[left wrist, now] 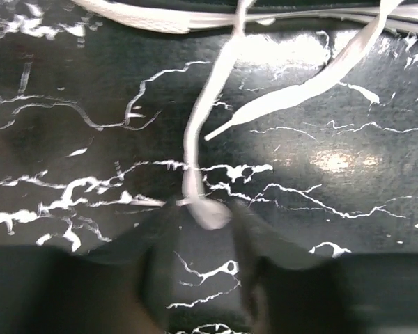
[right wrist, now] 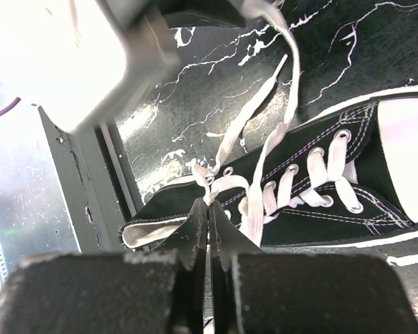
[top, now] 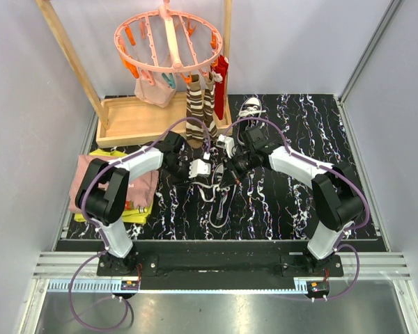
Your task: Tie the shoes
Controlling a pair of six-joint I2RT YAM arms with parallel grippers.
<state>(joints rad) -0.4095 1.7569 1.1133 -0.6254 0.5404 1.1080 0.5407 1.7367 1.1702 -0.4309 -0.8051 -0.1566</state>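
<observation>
The right gripper [right wrist: 209, 205], fully closed, pins the lace [right wrist: 256, 212] at the shoe [right wrist: 313, 226]. The left gripper [left wrist: 203, 217] stands half open around the lace end [left wrist: 210, 213]. It should clamp firmly before pulling.

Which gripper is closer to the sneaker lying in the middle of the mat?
Right. The right gripper is shut on a lace right at the sneaker's collar; the left gripper sits off to its side over the mat, a lace end between its fingers.
</observation>
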